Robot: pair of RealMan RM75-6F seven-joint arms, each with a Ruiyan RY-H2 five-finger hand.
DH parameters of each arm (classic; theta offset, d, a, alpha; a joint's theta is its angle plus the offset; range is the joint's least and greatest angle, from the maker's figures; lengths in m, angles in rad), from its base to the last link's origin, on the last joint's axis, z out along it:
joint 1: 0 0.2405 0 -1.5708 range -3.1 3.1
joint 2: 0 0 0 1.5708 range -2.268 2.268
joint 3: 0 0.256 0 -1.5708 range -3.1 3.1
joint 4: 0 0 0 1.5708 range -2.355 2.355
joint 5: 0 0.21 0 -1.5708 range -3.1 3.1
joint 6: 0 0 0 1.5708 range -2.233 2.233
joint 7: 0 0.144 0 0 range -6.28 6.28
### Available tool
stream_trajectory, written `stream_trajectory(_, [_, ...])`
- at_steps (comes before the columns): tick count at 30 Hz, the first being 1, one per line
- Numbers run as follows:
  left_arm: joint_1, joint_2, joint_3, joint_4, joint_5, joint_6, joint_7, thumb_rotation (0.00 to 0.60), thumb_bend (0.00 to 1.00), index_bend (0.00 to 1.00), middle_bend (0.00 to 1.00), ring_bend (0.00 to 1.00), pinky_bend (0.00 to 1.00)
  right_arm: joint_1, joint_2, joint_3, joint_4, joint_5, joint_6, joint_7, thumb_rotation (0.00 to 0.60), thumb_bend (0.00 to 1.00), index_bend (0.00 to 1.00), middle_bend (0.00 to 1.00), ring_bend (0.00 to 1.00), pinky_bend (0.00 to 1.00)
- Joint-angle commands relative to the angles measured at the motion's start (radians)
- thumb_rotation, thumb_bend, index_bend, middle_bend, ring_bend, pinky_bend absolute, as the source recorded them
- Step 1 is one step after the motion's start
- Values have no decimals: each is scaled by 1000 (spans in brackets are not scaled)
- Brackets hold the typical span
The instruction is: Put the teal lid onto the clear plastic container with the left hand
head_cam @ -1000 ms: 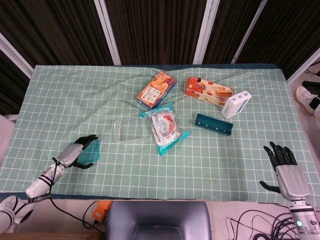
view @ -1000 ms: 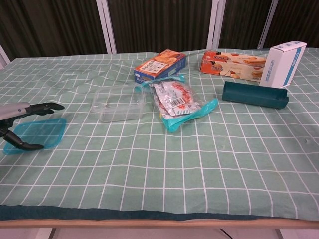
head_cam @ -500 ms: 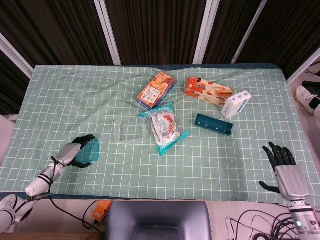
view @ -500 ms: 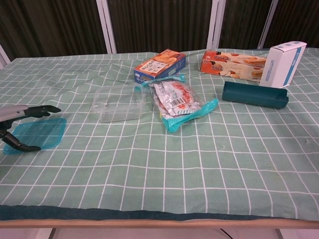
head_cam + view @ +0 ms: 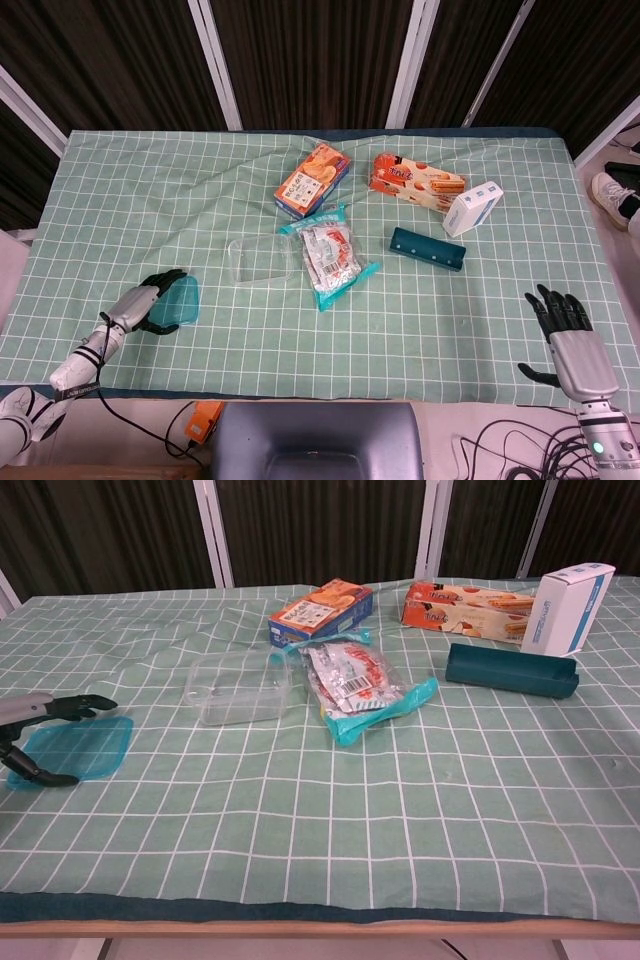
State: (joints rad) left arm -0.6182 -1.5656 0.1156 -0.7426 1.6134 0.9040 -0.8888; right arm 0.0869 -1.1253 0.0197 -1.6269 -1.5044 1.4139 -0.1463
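Note:
The teal lid [image 5: 176, 303] [image 5: 76, 748] lies flat on the checked cloth near the front left of the table. My left hand [image 5: 141, 300] [image 5: 38, 736] is at the lid's left end. Its fingers [image 5: 82, 705] reach over the far edge and the thumb lies along the near edge, spread wide rather than closed on the lid. The clear plastic container [image 5: 260, 260] [image 5: 238, 687] stands open-topped to the right, nearer the table's middle. My right hand [image 5: 566, 330] hovers at the front right with its fingers spread and nothing in it, seen only in the head view.
A snack packet [image 5: 330, 255] lies right beside the container. Behind it is an orange and blue box [image 5: 313, 180]. A dark teal case [image 5: 427, 249], an orange biscuit box [image 5: 416, 184] and a white box [image 5: 472, 208] sit to the right.
My left hand has drawn back a little to the left, and its fingers reach less far over the lid. The lid stays flat on the cloth. The right hand is still.

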Motion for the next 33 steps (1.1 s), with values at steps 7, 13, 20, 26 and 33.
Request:
stream_trajectory(7, [-10,0,14,9,-3,-38,-19,600,210,0,0,0,0,0,-1,0,0,-1,1,-1,600,163,0,0,0,0])
stream_trajectory(13, [-12,-3,15,20,-9,-48,-22,600,212,0,38,42,0,1,-1,-1,0,-2,0,-2,600,163,0,0,0,0])
stream_trajectory(20, [-13,-2,21,19,-10,-59,-20,600,222,0,226,246,62,2,-2,-1,0,-1,-2,-5,600,163,0,0,0,0])
stream_trajectory(26, [-5,17,23,-6,-6,-32,-1,600,236,0,263,441,203,2,-4,-2,0,-2,-3,-6,600,163,0,0,0,0])
stream_trajectory(33, [13,98,15,-130,2,53,95,600,244,0,271,503,284,1,-1,-4,-1,-7,2,0,600,163,0,0,0,0])
